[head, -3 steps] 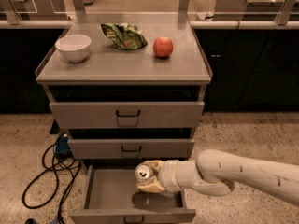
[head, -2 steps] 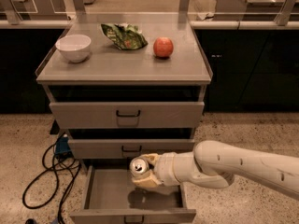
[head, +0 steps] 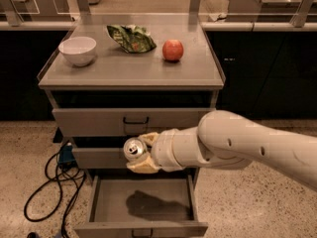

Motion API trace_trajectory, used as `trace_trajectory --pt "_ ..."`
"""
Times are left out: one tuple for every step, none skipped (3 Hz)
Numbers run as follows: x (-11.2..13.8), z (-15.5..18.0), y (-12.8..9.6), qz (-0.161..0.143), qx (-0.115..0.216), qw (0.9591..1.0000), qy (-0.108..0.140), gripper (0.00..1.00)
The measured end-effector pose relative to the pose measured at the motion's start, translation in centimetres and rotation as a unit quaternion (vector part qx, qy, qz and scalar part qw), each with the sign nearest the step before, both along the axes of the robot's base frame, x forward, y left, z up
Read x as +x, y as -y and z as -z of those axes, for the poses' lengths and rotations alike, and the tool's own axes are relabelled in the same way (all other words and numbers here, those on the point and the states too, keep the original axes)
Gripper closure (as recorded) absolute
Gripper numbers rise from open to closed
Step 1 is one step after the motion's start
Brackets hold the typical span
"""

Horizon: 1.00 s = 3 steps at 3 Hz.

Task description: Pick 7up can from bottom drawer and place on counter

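Just left of centre frame, the gripper (head: 140, 152) is clasping the 7up can (head: 132, 148), its fingers covering the can's side. The arm (head: 237, 143) is running off the right edge and masking the middle drawer's (head: 96, 157) right half. The lower edge is cropping the bottom drawer's (head: 168, 229) handle.

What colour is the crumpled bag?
The bag is green; camera view. Gripper holds silver 7up can above bottom drawer.

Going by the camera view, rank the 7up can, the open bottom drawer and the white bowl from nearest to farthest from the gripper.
1. The 7up can: clamped in the gripper itself.
2. The bottom drawer: pulled open, directly below the gripper.
3. The white bowl: up on the counter, at its left side.
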<state>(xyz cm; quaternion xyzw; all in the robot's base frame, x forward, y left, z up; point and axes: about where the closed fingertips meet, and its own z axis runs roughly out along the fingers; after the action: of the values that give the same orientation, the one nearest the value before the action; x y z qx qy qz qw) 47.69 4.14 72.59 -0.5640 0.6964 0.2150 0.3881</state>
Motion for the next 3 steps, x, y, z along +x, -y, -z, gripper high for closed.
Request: trace_trajectory --pt "-0.4 -3.4 -0.3 0.016 -0.001 0.9998 0.016 1.00" --pt "-0.4 -3.4 -0.3 0.016 -0.001 0.9997 0.016 1.00" --pt "1.5 -4.5 0.4 0.031 0.005 0.9994 0.017 1.00"
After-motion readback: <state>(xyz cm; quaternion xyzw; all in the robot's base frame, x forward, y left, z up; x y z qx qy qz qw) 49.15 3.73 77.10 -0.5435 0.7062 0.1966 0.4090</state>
